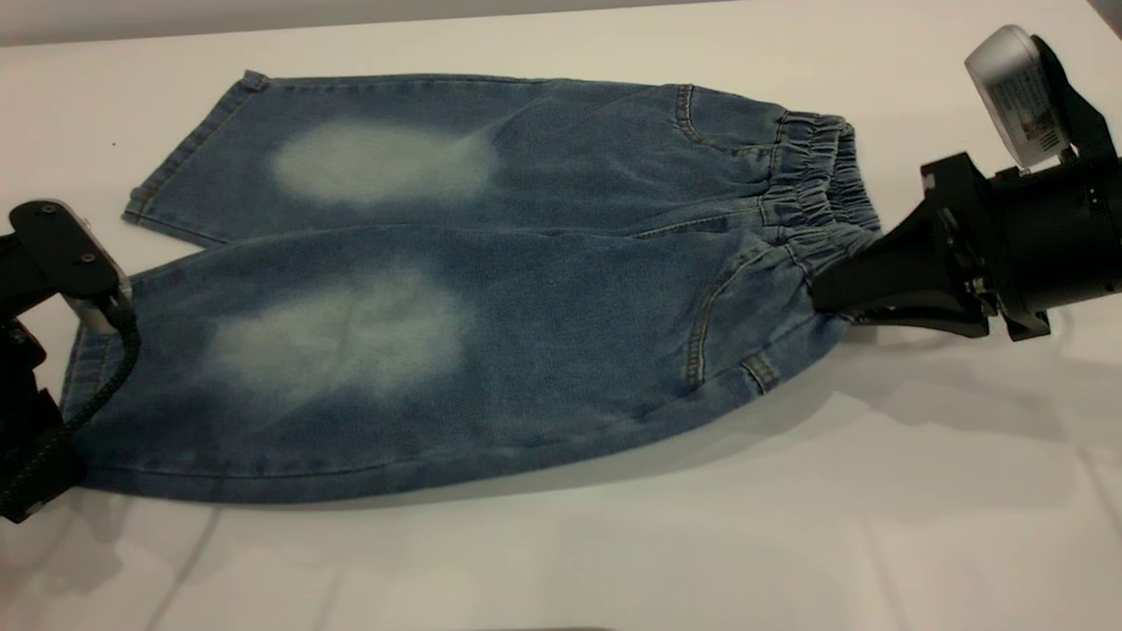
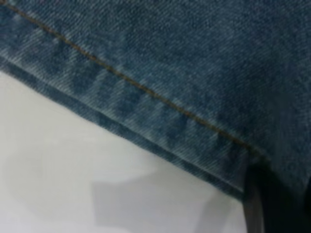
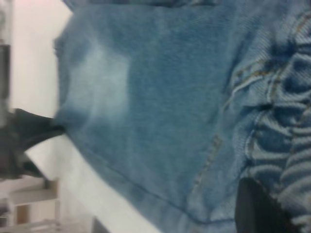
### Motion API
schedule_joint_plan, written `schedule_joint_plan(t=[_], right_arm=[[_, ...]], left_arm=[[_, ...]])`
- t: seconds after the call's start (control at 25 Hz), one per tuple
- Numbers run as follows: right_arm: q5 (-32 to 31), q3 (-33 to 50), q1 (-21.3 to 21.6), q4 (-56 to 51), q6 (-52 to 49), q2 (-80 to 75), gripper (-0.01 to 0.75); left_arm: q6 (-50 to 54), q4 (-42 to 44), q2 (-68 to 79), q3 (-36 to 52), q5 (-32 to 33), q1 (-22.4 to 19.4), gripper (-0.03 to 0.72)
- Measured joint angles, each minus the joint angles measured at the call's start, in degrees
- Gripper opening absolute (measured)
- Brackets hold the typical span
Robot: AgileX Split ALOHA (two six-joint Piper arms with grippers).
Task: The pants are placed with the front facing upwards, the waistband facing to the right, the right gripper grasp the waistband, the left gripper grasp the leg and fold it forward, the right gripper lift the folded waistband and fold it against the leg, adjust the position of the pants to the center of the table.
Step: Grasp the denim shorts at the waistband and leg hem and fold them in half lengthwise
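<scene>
1. Pinching the waistband (image 1: 820, 197), the right gripper (image 1: 828, 294) has its black fingers closed on the near corner of that gathered band; we see the fingertip against puckered denim in the right wrist view too.
2. We see the left gripper (image 1: 53, 438) at the near leg's hem, where the cloth meets it, with its jaws closed on the hem.
3. We note the pants (image 1: 456, 289) lie on the table (image 1: 789, 526), long axis running across it, waistband toward the right arm, leg hems toward the left arm.
4. We see two pale faded patches, one per leg; the far leg lies flat, the near leg is raised a little between the grippers.
5. We see a black cable (image 1: 96, 399) on the left gripper's wrist camera, passing in front of the near hem.
6. We note the right arm reaches in low, nearly level with the tabletop; the left arm sits at the table edge, only partly in view.
</scene>
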State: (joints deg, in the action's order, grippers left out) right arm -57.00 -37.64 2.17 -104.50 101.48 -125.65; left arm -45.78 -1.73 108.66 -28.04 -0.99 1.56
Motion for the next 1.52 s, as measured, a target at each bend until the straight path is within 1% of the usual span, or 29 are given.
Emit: schedule_joint_plan(t=[0.12,0.24,0.32,0.4,0.6,0.76,0.84,0.92,1.08,1.32,1.44,1.52], right_arm=[[-3.4,0.0,0.0,1.9,-2.1,0.3,0.041],[-5.4,0.7,0.1,5.2,-5.1,2.5,0.041],[-6.8,2.5,0.5,6.0,-5.9,4.7,0.041],[-7.5,5.8,1.6,6.6,-6.2,6.9,0.041],[-7.5,15.7,6.1,6.7,-6.2,13.3,0.041],[-7.5,23.1,7.0,6.6,-7.6,16.3,0.041],[-7.5,25.5,7.0,6.0,-9.4,16.6,0.041],[-7.6,26.2,7.0,4.5,-11.7,16.6,0.041],[-7.6,25.9,7.0,0.4,-19.4,16.6,0.041],[-7.8,21.1,7.0,-0.1,-32.3,15.3,0.041],[-6.9,17.0,7.0,-0.1,-37.7,14.0,0.041],[-4.5,14.6,7.0,-0.1,-40.2,13.0,0.041]], left_arm=[[0.4,-0.1,-2.3,0.2,2.6,1.5,0.041],[1.1,-0.1,-8.2,0.5,5.2,3.4,0.041],[2.7,-0.1,-13.2,0.6,6.8,3.7,0.041],[4.5,-0.1,-17.9,0.6,9.1,3.8,0.041],[5.8,-0.1,-31.6,0.7,18.2,3.8,0.041],[7.7,0.0,-41.8,1.1,22.4,3.8,0.041],[9.2,0.0,-44.3,1.1,21.5,3.8,0.041],[10.6,0.0,-44.5,0.5,18.9,3.8,0.041],[11.3,0.0,-39.5,-3.1,12.5,3.8,0.041],[11.4,0.0,-22.3,-12.6,6.1,3.8,0.043],[11.4,0.0,-13.8,-19.1,5.2,3.8,0.043],[11.6,0.0,-9.0,-23.7,5.1,3.8,0.045]])
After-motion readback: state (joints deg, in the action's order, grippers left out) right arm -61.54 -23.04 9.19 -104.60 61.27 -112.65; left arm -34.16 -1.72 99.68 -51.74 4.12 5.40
